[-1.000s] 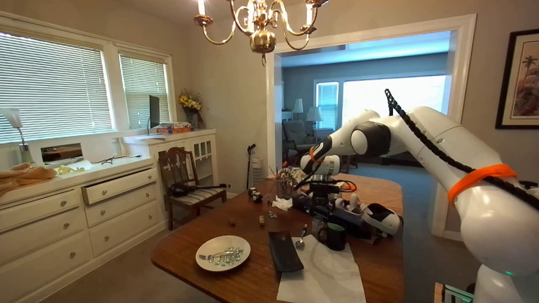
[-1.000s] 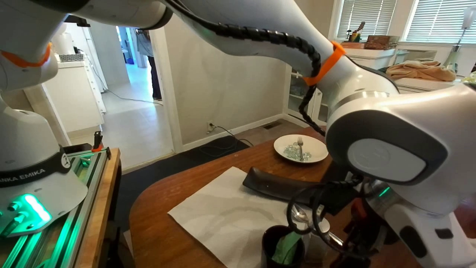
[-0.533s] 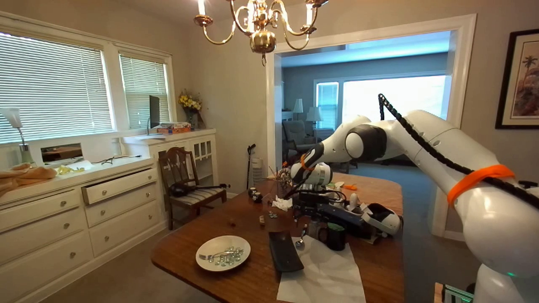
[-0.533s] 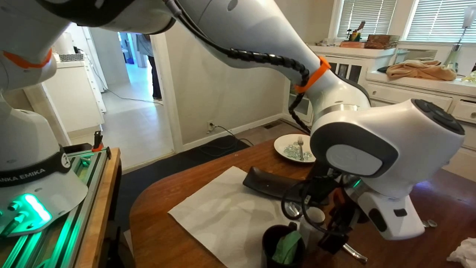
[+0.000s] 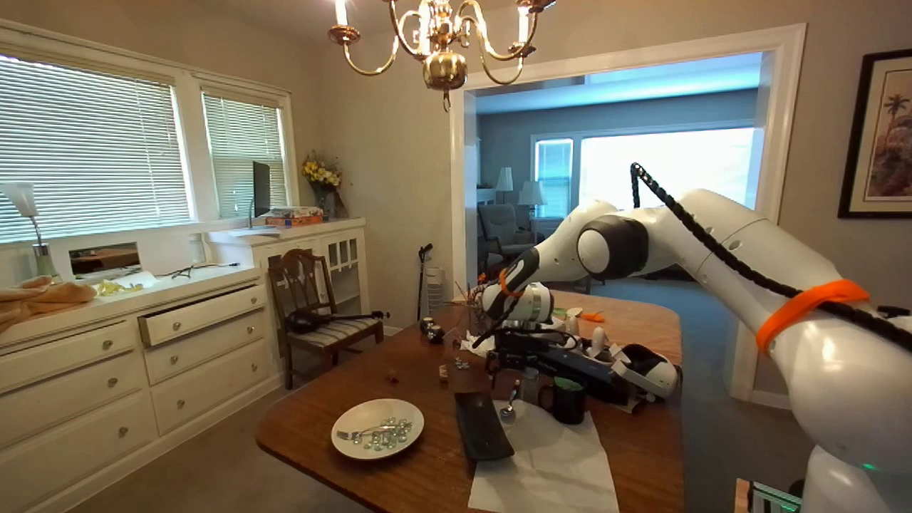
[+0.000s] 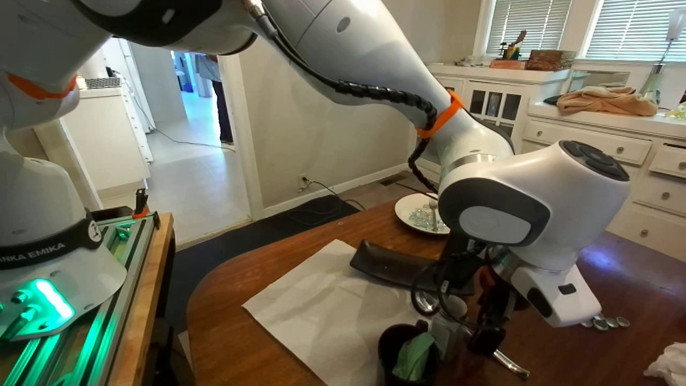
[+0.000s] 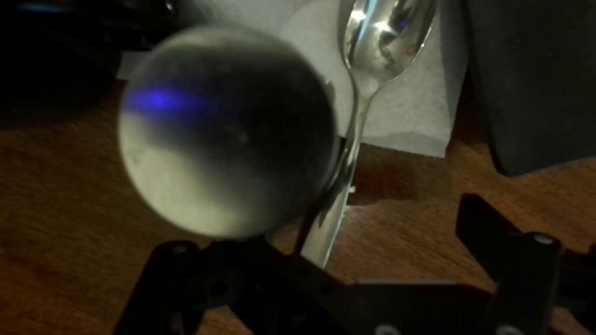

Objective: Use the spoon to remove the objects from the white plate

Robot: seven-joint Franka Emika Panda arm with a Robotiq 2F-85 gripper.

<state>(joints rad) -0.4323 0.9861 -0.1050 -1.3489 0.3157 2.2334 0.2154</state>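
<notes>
The white plate (image 5: 354, 415) lies on the table and also shows in an exterior view (image 6: 408, 208), partly behind my arm. On it lie the objects, several clear greenish glass bits (image 5: 388, 436), and a fork (image 5: 360, 433). The spoon (image 7: 362, 104) lies with its bowl on the white paper and its handle running toward my gripper (image 7: 368, 232). In an exterior view the spoon's handle end (image 6: 512, 365) shows past my fingers (image 6: 487, 340). My gripper is open and empty above the handle. The handle passes near the left finger, which hides its end.
A jar (image 6: 447, 332) with a round top (image 7: 228, 135) stands close by the left finger. A black mug (image 5: 568, 405), a dark tray (image 5: 484, 427) and white paper (image 5: 556, 463) are near the spoon. More glass bits (image 6: 603, 323) and crumpled tissue (image 6: 669, 362) lie on the table.
My arm and hand have moved left in both exterior views, and the hand has sunk in the view with the plate at front left. The plate and spoon have not moved.
</notes>
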